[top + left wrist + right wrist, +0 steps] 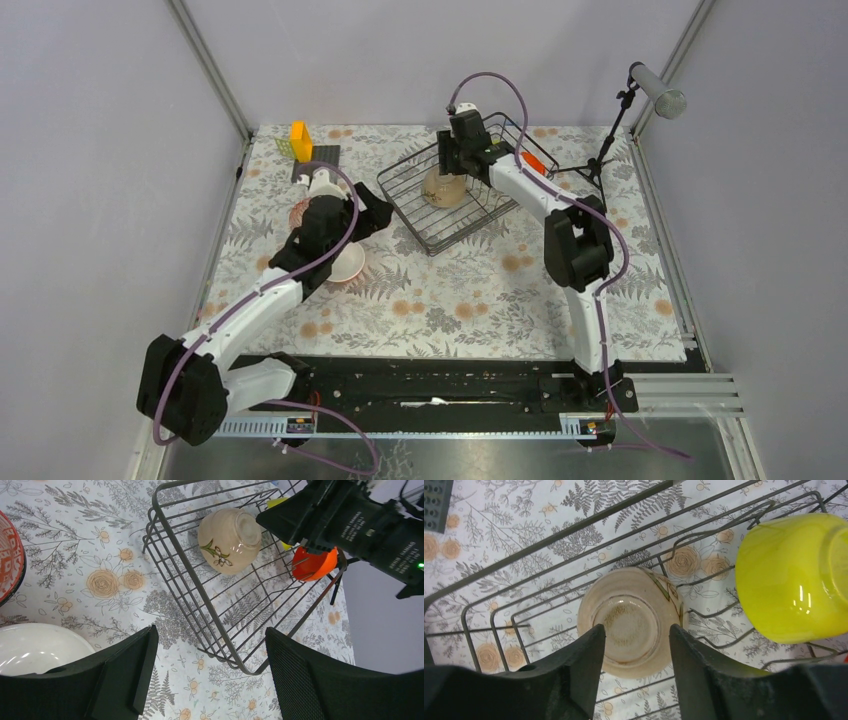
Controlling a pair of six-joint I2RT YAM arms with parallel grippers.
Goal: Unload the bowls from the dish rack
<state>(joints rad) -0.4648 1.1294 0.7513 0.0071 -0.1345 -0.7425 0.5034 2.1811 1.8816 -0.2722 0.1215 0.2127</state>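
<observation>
Beige bowl, perhaps leaf-sprigged; yellow-green bowl

Lab enclosure, grey walls (aluminium posts)

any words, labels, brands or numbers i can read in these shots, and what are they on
No text is readable.
White print on the right arm: too small and blurred to read.
Markings on the red patterned bowl: pattern or characters, cannot tell.
Beige bowl, yellow-green bowl, dish rack: no lettering visible.

Wht print on R arm, too blurry to read.
</observation>
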